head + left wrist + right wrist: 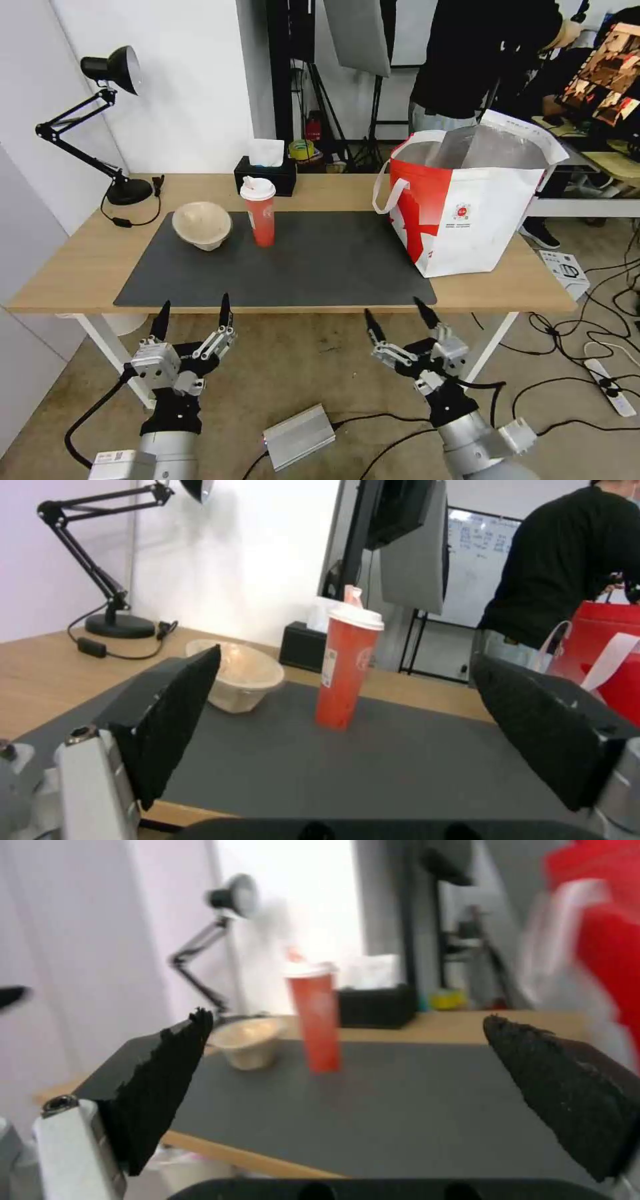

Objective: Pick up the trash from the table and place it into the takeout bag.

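**Light, crushable trash waits on the mat**

The left gripper (193,310) hangs before the table (73,267), jaws spread and empty. On the mat (320,267), the beige pulp bowl (201,225) looks light and stiff; its rim seems the best hold. Beside it, the red paper cup (261,213) is tall, tippy and crushable, so grip mid-body. The right gripper (397,312) hangs spread. The takeout bag (477,213) stands open at the far right
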You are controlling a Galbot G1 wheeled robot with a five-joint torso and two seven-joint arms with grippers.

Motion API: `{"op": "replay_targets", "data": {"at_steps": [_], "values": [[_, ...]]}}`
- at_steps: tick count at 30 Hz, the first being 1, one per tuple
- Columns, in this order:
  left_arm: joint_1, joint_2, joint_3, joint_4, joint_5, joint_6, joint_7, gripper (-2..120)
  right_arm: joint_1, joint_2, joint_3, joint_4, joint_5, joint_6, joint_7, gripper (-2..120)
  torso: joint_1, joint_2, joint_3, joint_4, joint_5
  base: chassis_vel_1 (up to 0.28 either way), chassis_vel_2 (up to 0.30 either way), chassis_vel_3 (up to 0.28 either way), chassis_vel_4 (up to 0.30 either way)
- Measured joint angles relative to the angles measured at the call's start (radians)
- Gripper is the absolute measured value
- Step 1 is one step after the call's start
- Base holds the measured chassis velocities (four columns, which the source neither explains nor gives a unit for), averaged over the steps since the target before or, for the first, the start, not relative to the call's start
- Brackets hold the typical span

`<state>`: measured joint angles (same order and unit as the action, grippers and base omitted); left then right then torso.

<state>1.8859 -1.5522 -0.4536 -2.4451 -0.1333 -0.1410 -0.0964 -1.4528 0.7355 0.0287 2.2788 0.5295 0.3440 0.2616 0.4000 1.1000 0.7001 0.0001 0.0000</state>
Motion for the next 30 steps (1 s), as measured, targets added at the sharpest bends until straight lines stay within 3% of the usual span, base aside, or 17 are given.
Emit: {"op": "replay_targets", "data": {"at_steps": [7, 14, 16, 30], "values": [[-0.001, 0.005, -0.007, 0.004, 0.000, 0.000, 0.000, 100, 0.188, -0.042, -0.101, -0.026, 0.089, -0.037, -0.081, 100, 0.000, 0.000, 0.000, -0.0002, 0.0000, 0.000, 0.000, 0.000, 0.000], [-0.001, 0.004, -0.010, 0.004, 0.001, 0.000, 0.001, 100, 0.304, -0.055, -0.155, -0.042, 0.143, -0.060, -0.095, 100, 0.000, 0.000, 0.000, -0.0002, 0.0000, 0.000, 0.000, 0.000, 0.000], [0.000, 0.002, -0.013, 0.005, 0.001, 0.000, 0.001, 100, 0.426, -0.059, -0.215, -0.066, 0.190, -0.080, -0.107, 100, 0.000, 0.000, 0.000, -0.0001, 0.0000, 0.000, 0.000, 0.000, 0.000], [0.000, -0.001, -0.021, 0.009, 0.004, 0.000, 0.001, 100, 0.759, 0.027, -0.424, -0.258, 0.293, -0.103, -0.128, 100, 0.000, 0.000, 0.000, -0.0001, -0.0001, 0.000, 0.000, 0.000, 0.000]]}}
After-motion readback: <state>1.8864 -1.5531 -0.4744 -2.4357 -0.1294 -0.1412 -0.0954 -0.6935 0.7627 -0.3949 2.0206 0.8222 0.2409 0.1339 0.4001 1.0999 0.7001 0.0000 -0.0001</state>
